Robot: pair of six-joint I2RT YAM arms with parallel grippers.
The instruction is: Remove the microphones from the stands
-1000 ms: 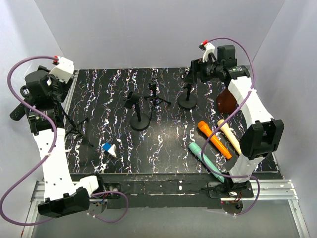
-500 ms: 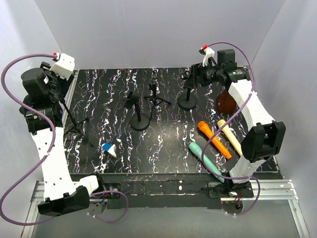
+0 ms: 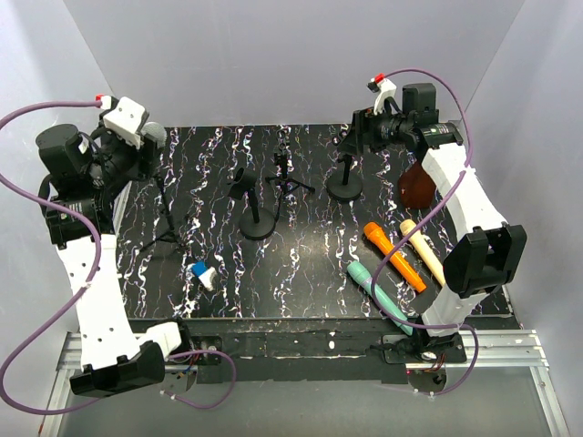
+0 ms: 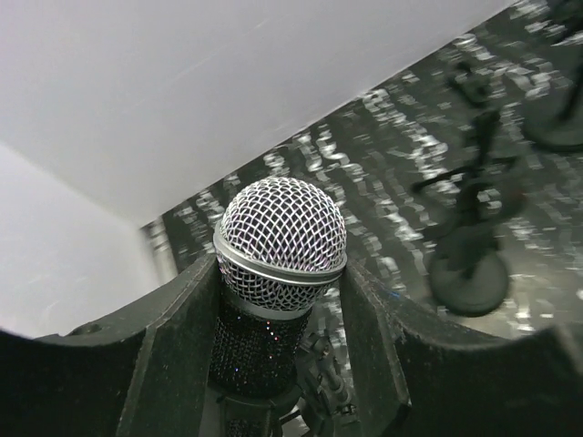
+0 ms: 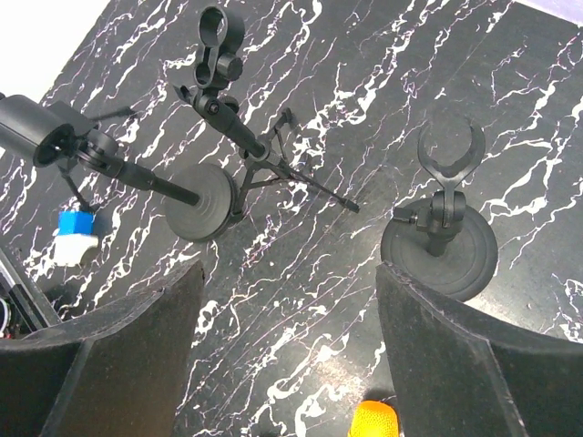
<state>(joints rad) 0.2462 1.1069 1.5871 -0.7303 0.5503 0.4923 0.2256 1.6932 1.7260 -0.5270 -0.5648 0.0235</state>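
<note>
— Where's the left arm?
— Raised at the far left, elbow bent. The left gripper has its fingers pressed on both sides of the microphone.
— And the right arm?
— Stretched to the far right. The right gripper tilts downward, spread wide, holding nothing.

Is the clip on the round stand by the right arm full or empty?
Empty. The clip is a bare ring; the table shows through it.

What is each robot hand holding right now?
Left hand: closed on the sparkly black microphone with a silver mesh head.
Right hand: open, holding nothing.
</note>
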